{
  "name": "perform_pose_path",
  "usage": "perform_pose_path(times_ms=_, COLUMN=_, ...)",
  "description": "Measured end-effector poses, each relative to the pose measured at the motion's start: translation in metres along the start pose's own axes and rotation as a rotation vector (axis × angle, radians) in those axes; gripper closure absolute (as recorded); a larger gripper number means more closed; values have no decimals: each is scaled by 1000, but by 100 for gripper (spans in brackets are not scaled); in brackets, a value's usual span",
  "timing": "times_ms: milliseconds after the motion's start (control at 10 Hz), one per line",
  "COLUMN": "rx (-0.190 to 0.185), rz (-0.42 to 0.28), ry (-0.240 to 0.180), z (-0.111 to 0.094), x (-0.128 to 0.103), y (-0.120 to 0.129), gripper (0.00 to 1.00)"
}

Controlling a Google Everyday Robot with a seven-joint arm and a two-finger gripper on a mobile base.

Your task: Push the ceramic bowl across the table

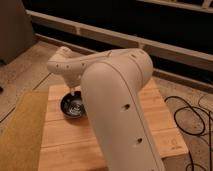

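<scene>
While the arm (117,105) bends over the table (62,145) and hides most of its middle, the gripper (73,91) hangs at the end of the wrist near the far left corner, its tip just above the far rim of the bowl (72,108); whether it is apart or together cannot be told. The dark bowl sits upright on the planks close to the left edge, in the far half. A mat (20,132) lies beside the left edge, and cables (192,117) trail on the floor beyond the right edge.
</scene>
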Motion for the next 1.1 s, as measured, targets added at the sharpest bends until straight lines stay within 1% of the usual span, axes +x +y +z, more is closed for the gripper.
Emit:
perform_pose_path(times_ms=100, rx=-42, rz=14, ry=-8, z=8, x=-1, y=5, gripper=35)
perform_pose_path(times_ms=200, rx=-75, rz=32, ry=5, z=21, x=6, y=5, gripper=35)
perform_pose_path(times_ms=300, rx=-83, rz=39, ry=26, z=31, x=14, y=0, gripper=35)
perform_pose_path(times_ms=400, rx=-77, rz=28, ry=47, z=40, x=21, y=-5, gripper=35)
perform_pose_path(times_ms=500, rx=-68, rz=-7, ry=71, z=48, x=27, y=-2, gripper=35)
perform_pose_path(times_ms=700, rx=-55, rz=-89, ry=103, z=56, x=30, y=17, gripper=35)
perform_pose_path(times_ms=800, rx=-53, rz=-121, ry=111, z=58, x=30, y=27, gripper=35)
perform_pose_path(times_ms=900, rx=-44, rz=-165, ry=131, z=65, x=32, y=38, gripper=35)
perform_pose_path(times_ms=1000, rx=-37, rz=-192, ry=149, z=71, x=34, y=44, gripper=35)
perform_pose_path(times_ms=1100, rx=-26, rz=-223, ry=190, z=84, x=40, y=50, gripper=35)
